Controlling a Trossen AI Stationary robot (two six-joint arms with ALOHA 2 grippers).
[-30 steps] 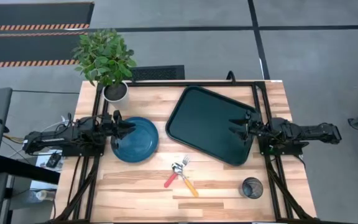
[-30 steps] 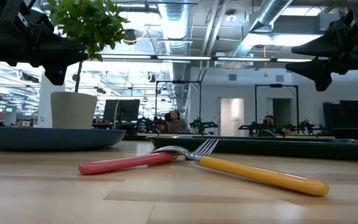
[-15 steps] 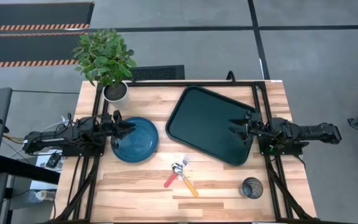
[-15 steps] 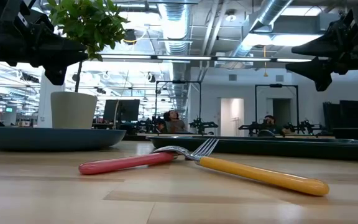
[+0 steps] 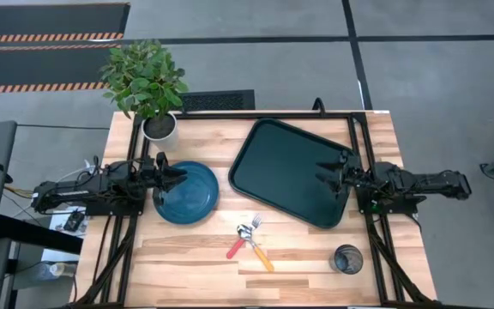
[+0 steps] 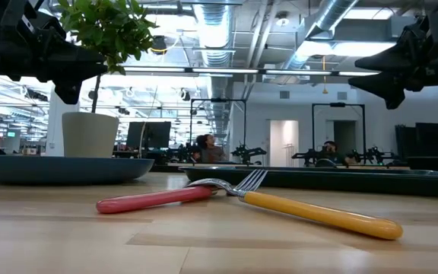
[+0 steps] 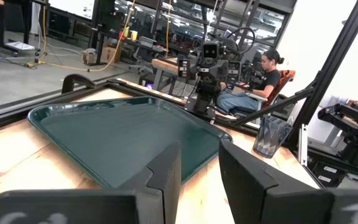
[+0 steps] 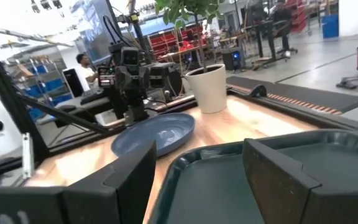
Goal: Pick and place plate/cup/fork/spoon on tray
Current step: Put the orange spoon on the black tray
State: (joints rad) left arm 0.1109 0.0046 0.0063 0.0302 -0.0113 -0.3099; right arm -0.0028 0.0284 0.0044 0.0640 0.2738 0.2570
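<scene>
The teal-blue plate (image 5: 187, 192) lies flat on the table's left half. My left gripper (image 5: 179, 177) hovers open over the plate's left rim, touching nothing. The dark tray (image 5: 288, 172) lies flat at the far right. My right gripper (image 5: 321, 176) hovers open above the tray's right part, empty. The red-handled fork (image 5: 235, 248) and the orange-handled spoon (image 5: 262, 257) lie crossed near the table's front middle. They also show in the low view, the fork (image 6: 154, 199) left of the spoon (image 6: 318, 215). The dark tumbler cup (image 5: 347, 258) stands upright at the near right.
A white pot with a green plant (image 5: 159, 127) stands at the far left corner, just beyond the plate. Bare wood lies between plate and tray and along the near edge. The left wrist view shows a seated person (image 7: 267, 70) beyond the table.
</scene>
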